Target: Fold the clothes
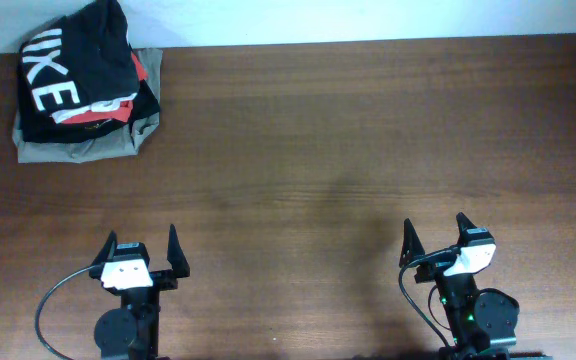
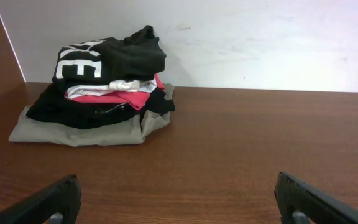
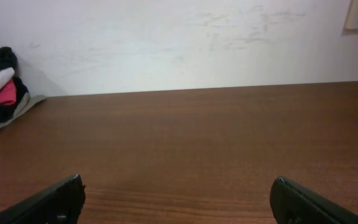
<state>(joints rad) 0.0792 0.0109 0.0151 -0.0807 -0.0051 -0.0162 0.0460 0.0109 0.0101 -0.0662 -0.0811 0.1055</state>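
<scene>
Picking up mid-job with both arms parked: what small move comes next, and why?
Probably reach the left arm toward the black T-shirt: it sits bunched atop a pile in the table's far left corner, nearest that arm, and both arms' jaws stand open, empty.

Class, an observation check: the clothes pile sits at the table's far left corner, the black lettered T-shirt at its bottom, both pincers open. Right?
No. The black lettered T-shirt lies on top; the khaki-grey garment is at the bottom, as the left wrist view shows. The rest holds.
</scene>
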